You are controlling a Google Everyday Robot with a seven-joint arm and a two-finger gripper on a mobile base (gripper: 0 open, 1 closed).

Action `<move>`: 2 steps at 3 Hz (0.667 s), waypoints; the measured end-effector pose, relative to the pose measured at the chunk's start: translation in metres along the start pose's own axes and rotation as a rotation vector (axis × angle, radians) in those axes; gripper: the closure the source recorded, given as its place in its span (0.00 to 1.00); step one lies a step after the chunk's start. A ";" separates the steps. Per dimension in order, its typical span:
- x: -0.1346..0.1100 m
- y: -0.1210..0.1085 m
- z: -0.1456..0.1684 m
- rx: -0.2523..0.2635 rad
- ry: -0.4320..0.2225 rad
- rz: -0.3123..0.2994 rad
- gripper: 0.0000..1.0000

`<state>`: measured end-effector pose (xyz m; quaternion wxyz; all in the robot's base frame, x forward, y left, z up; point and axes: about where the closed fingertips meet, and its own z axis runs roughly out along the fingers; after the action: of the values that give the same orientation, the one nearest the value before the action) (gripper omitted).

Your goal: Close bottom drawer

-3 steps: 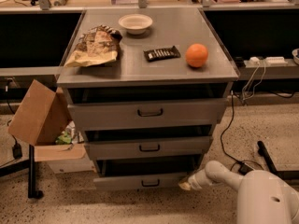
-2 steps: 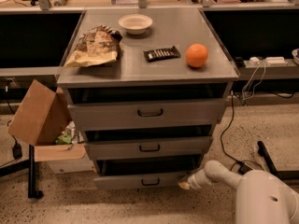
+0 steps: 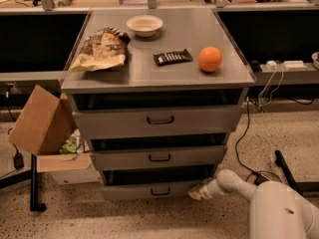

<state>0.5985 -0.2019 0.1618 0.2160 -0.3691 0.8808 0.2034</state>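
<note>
The bottom drawer [image 3: 149, 190] is the lowest grey drawer of the cabinet, with a short front and a small dark bar handle [image 3: 160, 191]. It stands pulled out a little, with a dark gap above its front. My gripper [image 3: 196, 193] is at the end of the white arm [image 3: 234, 182], which reaches in from the lower right. Its tip is against the right end of the bottom drawer's front. The middle drawer [image 3: 158, 157] and the top drawer [image 3: 158, 119] also stand slightly out.
On the cabinet top lie a chip bag [image 3: 101, 49], a white bowl [image 3: 144, 24], a dark snack bar [image 3: 172, 57] and an orange [image 3: 210, 59]. An open cardboard box [image 3: 42, 124] stands on the floor at the left. Cables [image 3: 244, 133] run along the floor at the right.
</note>
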 end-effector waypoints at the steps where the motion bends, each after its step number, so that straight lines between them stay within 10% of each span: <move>1: -0.009 -0.005 0.003 0.003 -0.017 -0.003 1.00; 2: -0.012 -0.006 0.004 0.004 -0.023 -0.004 1.00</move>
<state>0.6114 -0.1973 0.1640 0.2271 -0.3680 0.8779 0.2056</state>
